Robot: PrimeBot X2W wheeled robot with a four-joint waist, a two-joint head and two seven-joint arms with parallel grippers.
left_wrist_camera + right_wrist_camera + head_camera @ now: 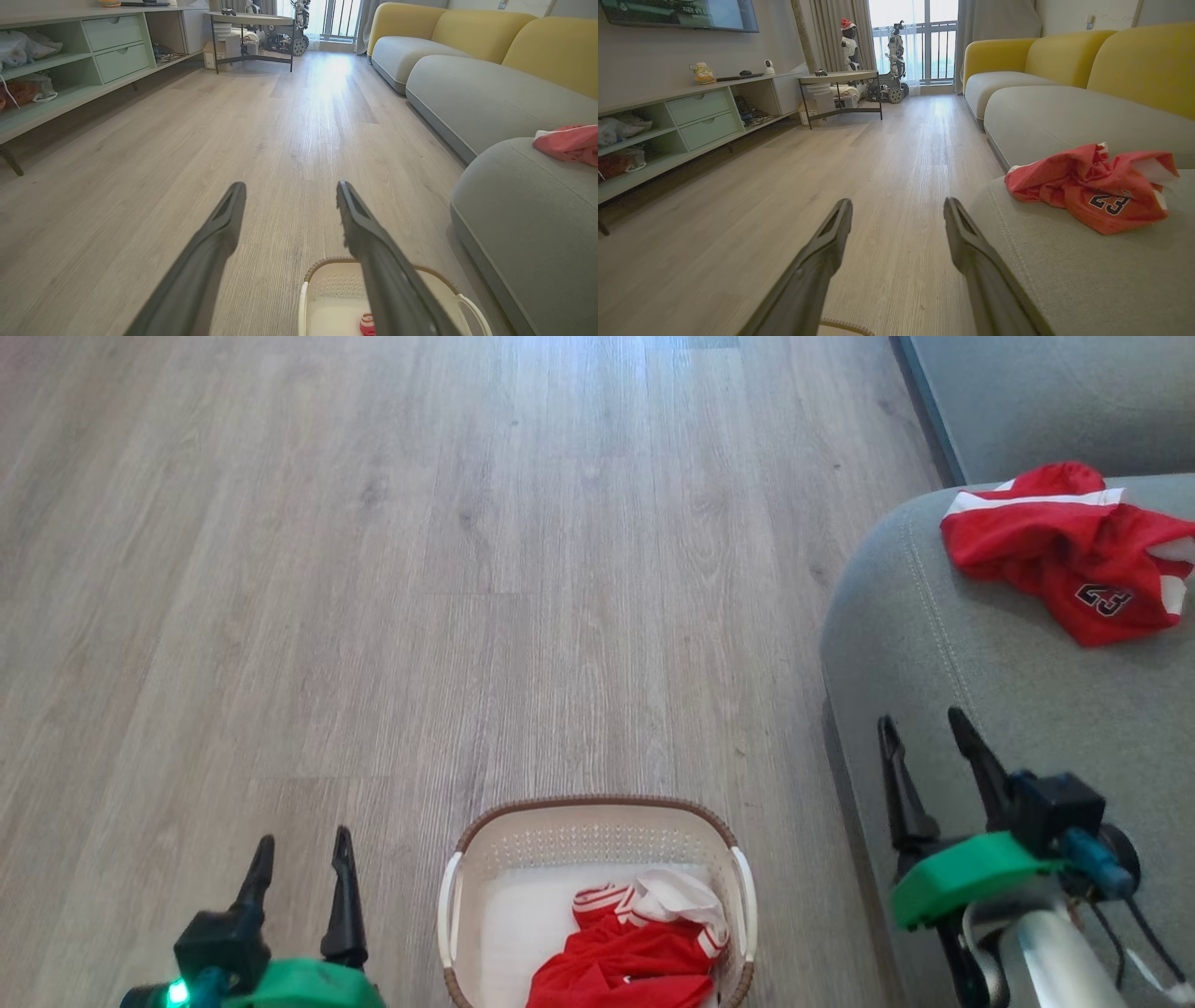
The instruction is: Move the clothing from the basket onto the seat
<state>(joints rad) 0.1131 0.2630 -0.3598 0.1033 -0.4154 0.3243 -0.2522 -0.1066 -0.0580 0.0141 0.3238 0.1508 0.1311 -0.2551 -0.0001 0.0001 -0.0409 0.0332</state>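
Red garment heaped in the basket's right half, another garment on the seat right of the basket; left gripper, just left of the basket, seemingly nearer than right gripper; both empty, fingers spread.

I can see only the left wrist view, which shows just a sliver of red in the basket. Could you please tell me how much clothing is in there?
Observer: One crumpled red garment with white trim lies in the basket, toward its right side in the head view.
Operator: Thank you. Is the piece on the seat the numbered one?
Observer: Yes, the shirt lying on the seat shows 23 on its near corner.
Operator: And where is the right claw, please?
Observer: The right claw is open and empty at the seat's rounded front edge, apart from both red pieces.
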